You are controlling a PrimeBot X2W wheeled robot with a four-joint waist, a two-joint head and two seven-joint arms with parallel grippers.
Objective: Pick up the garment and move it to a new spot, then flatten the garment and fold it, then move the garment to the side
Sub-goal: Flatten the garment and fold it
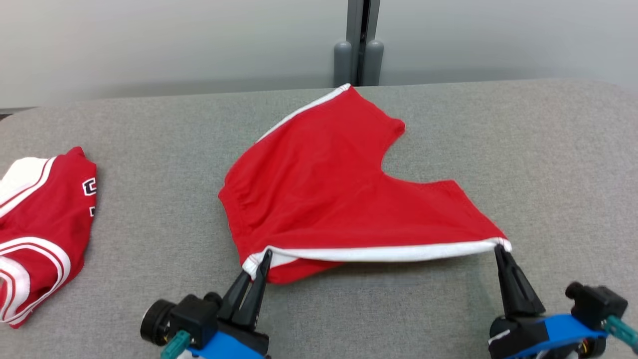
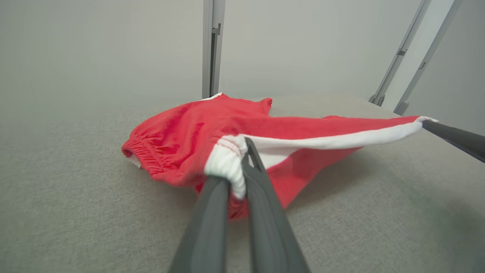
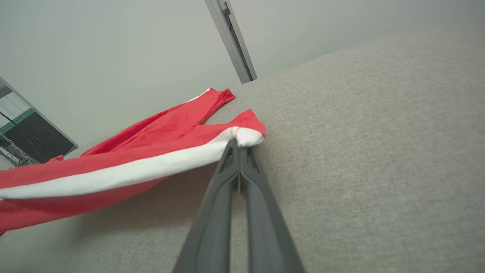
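Note:
The garment [image 1: 339, 184] is a pair of red shorts with white side stripes, spread across the middle of the grey table [image 1: 523, 159]. Its near white-striped edge is lifted off the surface and pulled taut between both grippers. My left gripper [image 1: 263, 259] is shut on the near left corner of that edge, seen close up with my left gripper [image 2: 242, 159] pinching bunched white fabric. My right gripper [image 1: 500, 248] is shut on the near right corner; in the right wrist view my right gripper [image 3: 238, 143] clamps the white tip. The far part of the garment [image 3: 166, 129] lies on the table.
A second red and white garment [image 1: 40, 224] with lettering lies crumpled at the table's left edge. Behind the table stand pale wall panels with a grey post [image 1: 360, 45]. Bare grey table surface stretches to the right and in front of the shorts.

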